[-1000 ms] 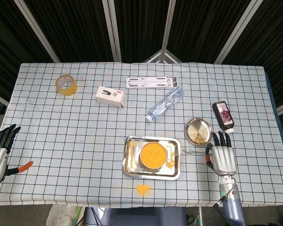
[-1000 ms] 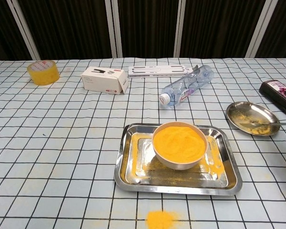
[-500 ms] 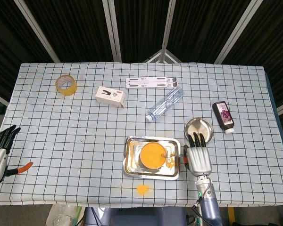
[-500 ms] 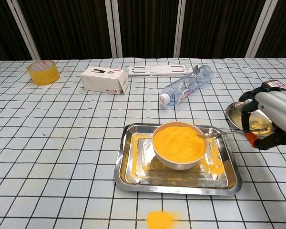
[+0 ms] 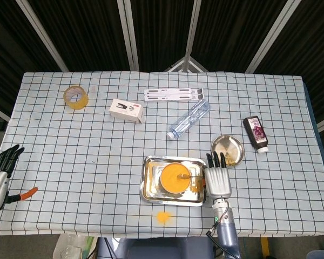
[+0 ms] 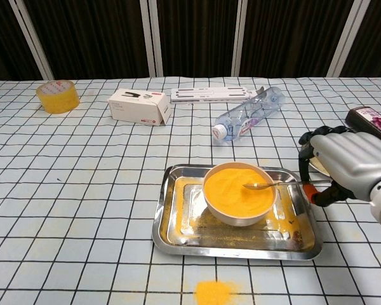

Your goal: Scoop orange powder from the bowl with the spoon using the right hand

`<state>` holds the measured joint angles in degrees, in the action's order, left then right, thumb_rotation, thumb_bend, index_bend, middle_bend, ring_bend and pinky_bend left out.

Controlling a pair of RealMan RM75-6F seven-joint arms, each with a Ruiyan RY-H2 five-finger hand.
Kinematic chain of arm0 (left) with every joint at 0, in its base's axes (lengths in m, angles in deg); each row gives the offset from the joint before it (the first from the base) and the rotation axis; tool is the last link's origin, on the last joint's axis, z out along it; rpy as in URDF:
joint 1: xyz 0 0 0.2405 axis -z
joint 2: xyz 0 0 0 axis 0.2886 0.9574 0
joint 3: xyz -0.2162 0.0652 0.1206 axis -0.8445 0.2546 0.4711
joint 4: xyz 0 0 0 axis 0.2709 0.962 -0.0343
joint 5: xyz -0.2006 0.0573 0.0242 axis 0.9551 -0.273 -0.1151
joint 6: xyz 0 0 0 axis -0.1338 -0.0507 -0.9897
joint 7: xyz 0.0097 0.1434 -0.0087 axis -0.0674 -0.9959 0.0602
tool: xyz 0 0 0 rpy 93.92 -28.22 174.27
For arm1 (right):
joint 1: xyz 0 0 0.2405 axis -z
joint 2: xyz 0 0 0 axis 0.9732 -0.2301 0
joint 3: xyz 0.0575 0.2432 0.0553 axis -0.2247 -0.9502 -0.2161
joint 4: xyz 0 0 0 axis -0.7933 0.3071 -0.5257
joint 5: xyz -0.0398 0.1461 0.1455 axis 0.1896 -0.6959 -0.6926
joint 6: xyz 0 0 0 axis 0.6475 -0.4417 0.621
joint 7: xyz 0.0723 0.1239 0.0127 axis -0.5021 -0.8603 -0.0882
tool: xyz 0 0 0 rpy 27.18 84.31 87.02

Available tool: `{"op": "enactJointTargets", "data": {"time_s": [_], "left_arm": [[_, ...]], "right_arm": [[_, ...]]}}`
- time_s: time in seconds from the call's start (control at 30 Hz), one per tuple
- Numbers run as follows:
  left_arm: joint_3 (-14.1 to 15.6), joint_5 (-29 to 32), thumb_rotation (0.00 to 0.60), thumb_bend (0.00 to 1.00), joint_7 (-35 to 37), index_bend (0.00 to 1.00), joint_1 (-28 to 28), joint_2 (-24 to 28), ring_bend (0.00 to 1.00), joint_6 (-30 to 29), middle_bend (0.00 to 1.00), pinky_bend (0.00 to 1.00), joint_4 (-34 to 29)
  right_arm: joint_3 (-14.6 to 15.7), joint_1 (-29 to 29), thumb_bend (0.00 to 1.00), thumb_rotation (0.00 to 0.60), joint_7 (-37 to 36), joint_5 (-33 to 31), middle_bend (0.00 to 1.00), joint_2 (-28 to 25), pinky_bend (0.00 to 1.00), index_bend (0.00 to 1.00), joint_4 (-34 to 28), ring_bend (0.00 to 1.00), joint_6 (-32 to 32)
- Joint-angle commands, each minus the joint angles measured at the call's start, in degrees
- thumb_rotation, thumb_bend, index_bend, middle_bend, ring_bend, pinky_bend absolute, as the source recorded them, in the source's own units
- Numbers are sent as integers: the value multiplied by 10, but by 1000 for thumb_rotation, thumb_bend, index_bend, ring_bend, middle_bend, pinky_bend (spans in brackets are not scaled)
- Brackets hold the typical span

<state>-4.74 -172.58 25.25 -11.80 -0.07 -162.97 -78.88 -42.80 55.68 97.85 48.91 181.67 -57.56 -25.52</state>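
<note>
Checked table (image 6: 82,210): right robot hand (image 6: 349,166) pinches spoon (image 6: 276,185) over brimming bowl (image 6: 239,192); a steep dig risks spilling powder onto tray (image 6: 178,238).

The tray (image 6: 168,232) and spoon (image 6: 270,185) are shiny metal. The orange powder (image 6: 237,189) looks matt and fine. A checked cloth (image 6: 82,190) covers the counter.

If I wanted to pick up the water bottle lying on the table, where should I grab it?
Probably around the middle of the water bottle, from above. It lies on its side, slanted, with its cap end toward the bowl, so fingers can close across the round body. The middle looks widest and steadiest; the cap end is narrow. Nothing sits against its sides.
</note>
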Motion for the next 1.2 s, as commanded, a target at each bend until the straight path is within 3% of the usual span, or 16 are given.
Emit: {"op": "enactJointTargets", "data": {"time_s": [0.03,0.4,0.67,1.2], "left_arm": [[0,1,600,0,0,0,1,0,0,2,0,0,0],[0,3,600,0,-7,0,0,-2,0,2,0,0,-3],[-1,6,600,0,-7,0,1,-2,0,3,0,0,-3],[-1,5,600,0,-7,0,1,-1,0,2,0,0,-4]], "right_arm": [[0,0,534,600,0,-2,157,-1,0,522,-4,0,-2],[15,1,533,600,2,3,157,-5,0,469,-21,0,-14],[21,1,534,600,10,-3,146,-14,0,315,-34,0,-17],[49,7,533,600,22,-11,145,-24,0,335,-60,0,-23]]}}
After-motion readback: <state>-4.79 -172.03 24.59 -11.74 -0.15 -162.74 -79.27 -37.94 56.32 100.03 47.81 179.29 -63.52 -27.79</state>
